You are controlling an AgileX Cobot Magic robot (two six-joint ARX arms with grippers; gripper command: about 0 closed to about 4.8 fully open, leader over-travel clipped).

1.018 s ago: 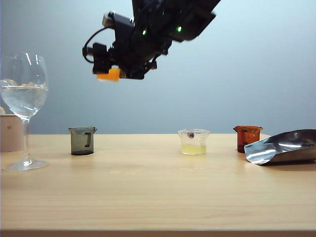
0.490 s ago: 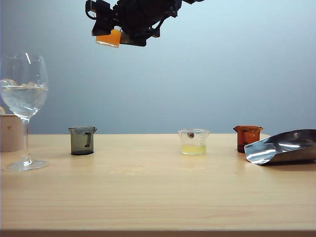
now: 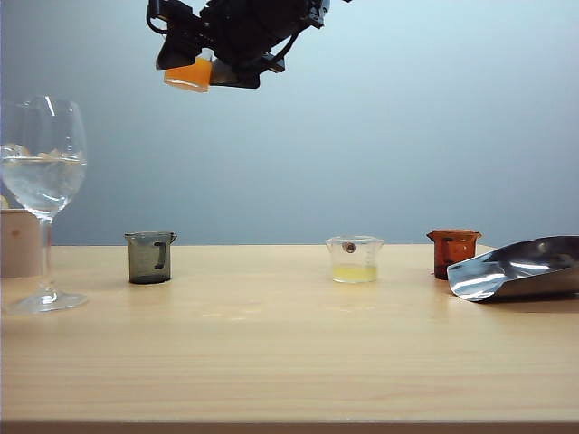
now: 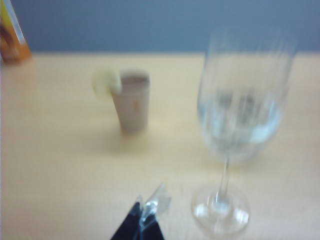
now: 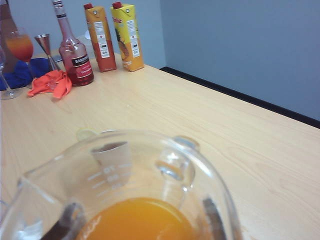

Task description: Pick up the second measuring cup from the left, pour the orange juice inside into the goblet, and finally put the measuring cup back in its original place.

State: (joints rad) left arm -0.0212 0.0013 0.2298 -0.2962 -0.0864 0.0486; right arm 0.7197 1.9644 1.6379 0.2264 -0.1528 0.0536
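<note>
High above the table in the exterior view, my right gripper (image 3: 203, 65) is shut on the second measuring cup (image 3: 188, 76), a small clear cup holding orange juice (image 3: 187, 78). It hangs above and to the right of the goblet (image 3: 43, 172), which stands at the far left with clear liquid in its bowl. The right wrist view shows the cup (image 5: 150, 165) up close with the juice (image 5: 135, 220) inside and dark fingers (image 5: 214, 216) on either side. My left gripper (image 4: 146, 220) is well above the table, its dark fingers together; that view is blurred.
A smoky grey cup (image 3: 149, 257), a clear cup with pale yellow liquid (image 3: 355, 259) and an amber cup (image 3: 453, 251) stand in a row. A silver scoop (image 3: 520, 268) lies at the right. A beige cup with a lemon slice (image 4: 132, 102) stands behind the goblet. Juice cartons (image 5: 114, 35) and a bottle (image 5: 74, 52) stand farther off.
My right gripper has risen with the measuring cup and shifted a little left, toward the goblet's side. The cups on the table have not moved.
</note>
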